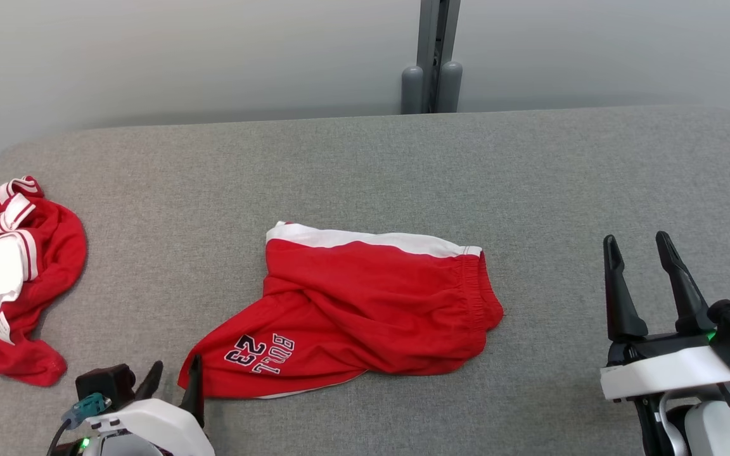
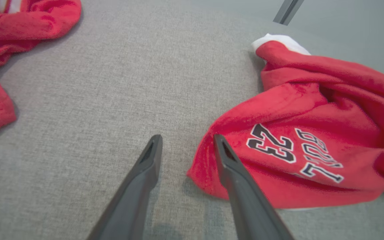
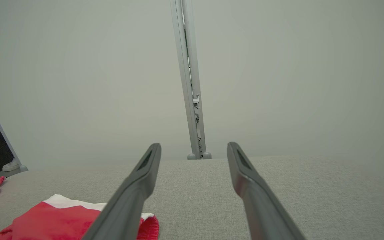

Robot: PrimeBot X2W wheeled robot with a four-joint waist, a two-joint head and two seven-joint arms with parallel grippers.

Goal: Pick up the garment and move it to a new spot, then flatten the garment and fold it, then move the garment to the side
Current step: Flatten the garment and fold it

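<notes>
- Head view is showing a grey padded table [image 1: 365,171] stretching almost from side to side, with its far corners rounding off against a pale wall [image 1: 149,57].
- At the far left, a crumpled red-and-white top [image 1: 16,272] is lying by the table's left edge and running partly out of the picture.
- The left gripper [image 1: 177,362] is sitting low at the near edge, just beside the lower left corner of the garment. In the left wrist view its two fingers are standing parted over bare grey cloth and clasping nothing. The right finger is crossing in front of the hem, so I cannot tell whether it is touching.
- The red shorts [image 1: 365,310] are lying rumpled in the middle of the table, nearer the near edge. A white band is running along their far side, and a "23" print is showing near the lower left corner.
- Bare surface is spreading wide behind the shorts and on both sides of them.
- A grey post [image 1: 431,63] is standing behind the far edge, at mid-table.
- The right gripper [image 1: 636,237] is hovering at the right, well apart from the shorts, with its fingers spread wide and empty.
- Counting: two garments, two grippers with two fingers each, and one post.
</notes>
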